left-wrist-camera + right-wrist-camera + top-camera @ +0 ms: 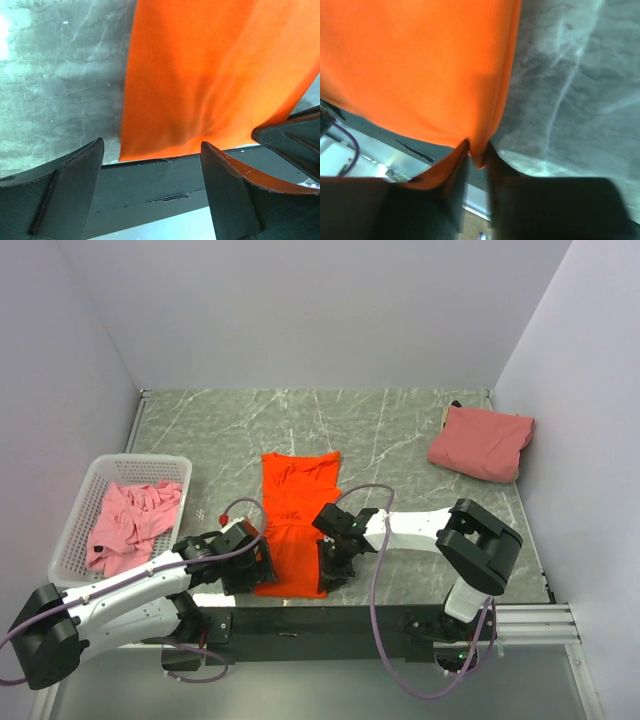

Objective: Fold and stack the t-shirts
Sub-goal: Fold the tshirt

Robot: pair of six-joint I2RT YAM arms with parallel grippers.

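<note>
The orange t-shirt [292, 520] lies flat as a long narrow strip in the middle of the table, collar away from the arms and hem at the near edge. My left gripper [262, 565] stands open at the hem's near-left corner; in the left wrist view the orange cloth [215, 75] lies just beyond the left gripper [152, 147], with nothing between its fingers. My right gripper [330, 575] is at the near-right corner. In the right wrist view the right gripper [477, 150] is shut on a pinched corner of the orange shirt [420, 65]. A salmon-pink t-shirt [481, 442] lies folded at the back right.
A white perforated basket [100, 468] at the left holds a crumpled lighter pink t-shirt [135, 523]. The table's dark front edge [150, 180] runs right under the orange hem. White walls close in the table at the back and both sides.
</note>
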